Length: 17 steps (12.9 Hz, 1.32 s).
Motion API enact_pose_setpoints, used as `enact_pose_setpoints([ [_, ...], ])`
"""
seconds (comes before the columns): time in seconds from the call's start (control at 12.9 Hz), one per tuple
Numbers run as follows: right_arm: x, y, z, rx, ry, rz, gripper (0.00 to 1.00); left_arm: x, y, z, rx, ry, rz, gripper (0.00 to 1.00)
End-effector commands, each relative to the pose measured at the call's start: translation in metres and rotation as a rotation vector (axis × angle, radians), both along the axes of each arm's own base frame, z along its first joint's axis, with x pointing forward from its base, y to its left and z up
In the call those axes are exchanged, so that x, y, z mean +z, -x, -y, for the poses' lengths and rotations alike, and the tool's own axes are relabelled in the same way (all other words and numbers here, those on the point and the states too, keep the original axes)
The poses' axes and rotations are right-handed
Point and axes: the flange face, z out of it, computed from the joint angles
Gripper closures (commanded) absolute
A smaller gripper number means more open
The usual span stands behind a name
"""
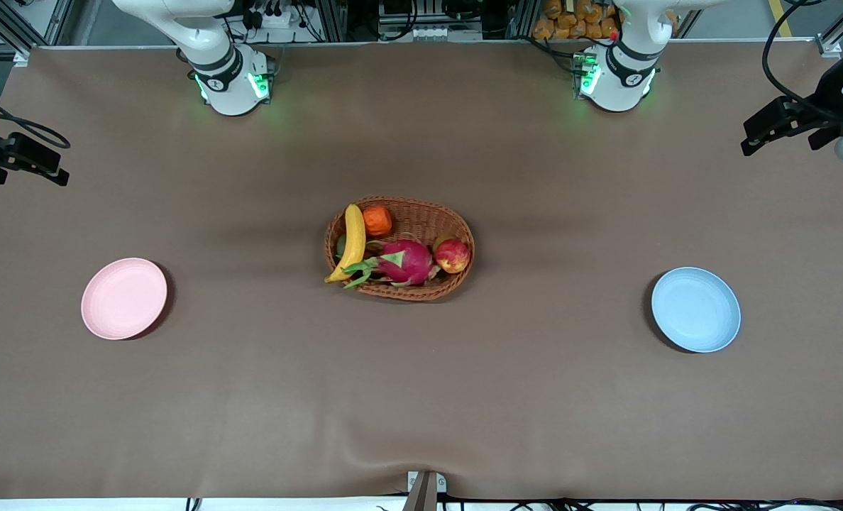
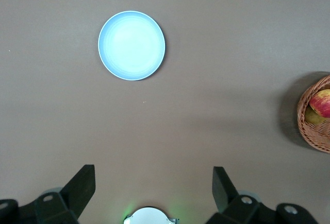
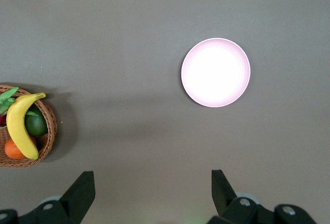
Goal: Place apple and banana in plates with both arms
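Note:
The red apple (image 1: 453, 255) and the yellow banana (image 1: 353, 243) lie in a brown wicker basket (image 1: 421, 204) at the table's middle. The apple (image 2: 322, 104) lies at the basket's end toward the left arm, the banana (image 3: 19, 125) along the end toward the right arm. The pale blue plate (image 1: 695, 309) sits toward the left arm's end, the pale pink plate (image 1: 124, 298) toward the right arm's end; both are bare. My left gripper (image 1: 776, 138) hangs open high over its table end, looking down on the blue plate (image 2: 131, 45). My right gripper (image 1: 28, 170) hangs open likewise above the pink plate (image 3: 215, 72).
The basket also holds a magenta dragon fruit (image 1: 404, 261), a ridged orange fruit (image 1: 377, 221) and a green fruit (image 3: 36, 123) under the banana. Brown cloth covers the table. Both arm bases stand along the table edge farthest from the front camera.

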Motion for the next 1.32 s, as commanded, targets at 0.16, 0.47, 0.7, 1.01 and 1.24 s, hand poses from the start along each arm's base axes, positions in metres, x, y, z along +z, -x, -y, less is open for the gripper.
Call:
enact_pose_setpoints([
  [0.16, 0.009, 0.001, -0.003, 0.017, 0.001, 0.034, 0.0, 0.005, 0.005, -0.001, -0.014, 0.009, 0.013, 0.0],
  [0.47, 0.015, 0.0, 0.0, 0.004, -0.021, 0.045, 0.0, 0.012, 0.001, 0.004, -0.014, -0.008, 0.034, 0.0],
  [0.7, -0.02, -0.025, -0.064, 0.095, -0.1, -0.003, 0.0, -0.012, -0.011, 0.019, -0.034, 0.014, -0.014, 0.0],
  [1.01, -0.069, -0.04, -0.163, 0.227, -0.107, -0.06, 0.0, -0.074, -0.032, 0.098, 0.056, 0.036, -0.068, 0.0],
  [1.24, -0.106, -0.058, -0.176, 0.227, -0.12, -0.08, 0.0, -0.139, -0.031, 0.146, 0.106, 0.053, -0.014, 0.0],
])
